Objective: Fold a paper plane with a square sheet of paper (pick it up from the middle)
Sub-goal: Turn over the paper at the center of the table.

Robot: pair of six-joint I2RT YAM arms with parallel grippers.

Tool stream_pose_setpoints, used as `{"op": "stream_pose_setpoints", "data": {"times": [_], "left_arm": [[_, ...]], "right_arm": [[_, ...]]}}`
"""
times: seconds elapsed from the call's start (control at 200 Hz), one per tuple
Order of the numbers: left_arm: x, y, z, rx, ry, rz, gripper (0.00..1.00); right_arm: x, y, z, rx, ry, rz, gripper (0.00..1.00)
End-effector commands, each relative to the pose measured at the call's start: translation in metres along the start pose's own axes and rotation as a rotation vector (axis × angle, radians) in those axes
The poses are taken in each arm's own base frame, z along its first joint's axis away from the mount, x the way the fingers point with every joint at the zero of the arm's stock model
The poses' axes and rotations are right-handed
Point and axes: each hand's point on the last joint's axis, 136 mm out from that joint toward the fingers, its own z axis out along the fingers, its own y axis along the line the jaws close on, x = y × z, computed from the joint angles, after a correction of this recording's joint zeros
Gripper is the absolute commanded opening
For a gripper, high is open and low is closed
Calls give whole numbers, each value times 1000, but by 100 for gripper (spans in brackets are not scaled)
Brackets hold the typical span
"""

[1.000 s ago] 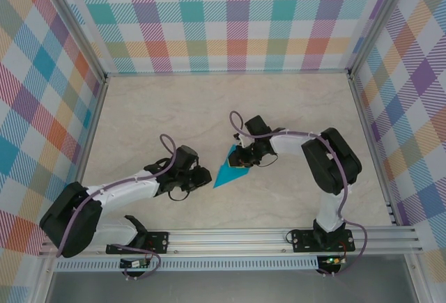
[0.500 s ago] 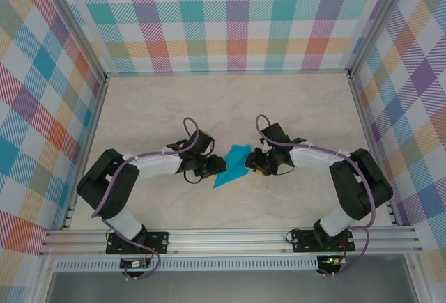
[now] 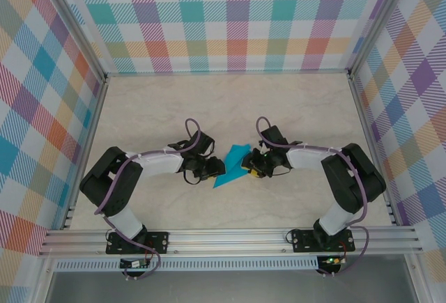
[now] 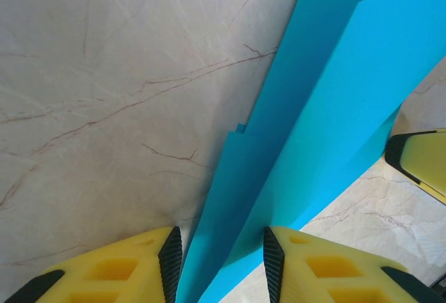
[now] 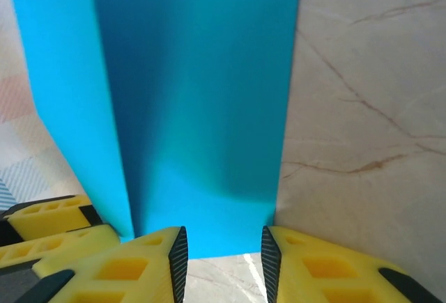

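the left fingers [image 4: 118, 272] stand apart. the folded teal-blue sheet of paper [image 4: 327, 101] runs up through the gap between them, away from the tips and off to their right. a small step in its layered edge shows just ahead of the left-hand pad. the paper seems to span the gap from pad to pad, but i cannot tell whether the pads press on it. a yellow tip of the right fingers [image 4: 418, 160] sits just past the sheet's right-hand edge.

the right fingers [image 5: 327, 268] are apart too. the sheet's near end reaches just between their tips, with a sliver of the marbled worktop [image 5: 362, 108] bare between the pads behind that edge. the sheet stretches straight away from them, and a long crease runs to the left of the gap. the left fingers' yellow tips lie just to the left of these fingers, beside the sheet's edge.

from above, the two sets of fingers come at the sheet [image 3: 232, 164] from opposite sides. it lies on a slant between them on the worktop.
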Motion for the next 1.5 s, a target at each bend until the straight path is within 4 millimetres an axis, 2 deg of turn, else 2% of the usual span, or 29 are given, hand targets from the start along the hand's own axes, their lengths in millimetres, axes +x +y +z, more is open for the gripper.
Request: {"op": "stream_pose_setpoints", "data": {"times": [0.0,0.205,0.525,0.71,0.945,1.19,1.495], "left_arm": [[7,-1,8,3,48,-7,37],[11,-3,11,7,59,-5,36],[14,-5,15,2,70,-4,34],[15,-7,18,7,85,-3,34],[19,-10,21,17,100,4,33],[18,-11,21,19,97,2,32],[16,-17,18,39,87,-3,32]], "right_arm": [[3,-7,3,16,12,41,35],[2,-15,0,57,-8,63,35],[-1,-11,-5,35,-40,46,37],[1,-11,5,23,-5,58,35],[-2,14,5,-85,1,17,35],[-6,26,6,-120,0,0,35],[-17,35,5,-134,-35,-65,41]]}}
